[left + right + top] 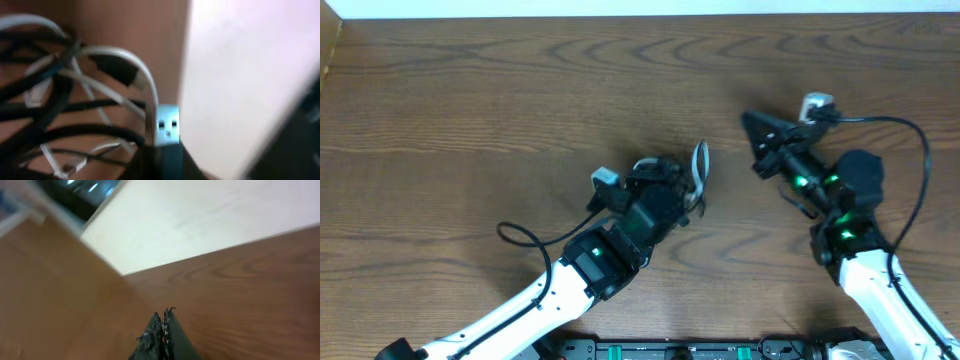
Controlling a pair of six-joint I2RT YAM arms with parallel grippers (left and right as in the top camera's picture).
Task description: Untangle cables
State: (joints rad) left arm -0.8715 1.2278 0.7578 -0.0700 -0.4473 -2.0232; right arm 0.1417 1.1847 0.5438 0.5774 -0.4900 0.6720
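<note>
Where the left gripper [677, 190] overlies the cables [700, 165] at mid-table [470, 100], bundle mostly hidden overhead, its grip cannot be told, wrist view blurred, black and white strands too knotted to count, one USB plug [168, 127] distinguishable, right gripper [163, 319] pinched closed, empty, well apart.

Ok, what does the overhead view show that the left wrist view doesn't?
Only overhead: the right gripper, shut and apart from the cables, and the left gripper right at the bundle. Only left wrist: the tangle close up, with black and white cords crossing, a silver USB plug and a dark plug. Both: the cables and the wooden table.
</note>
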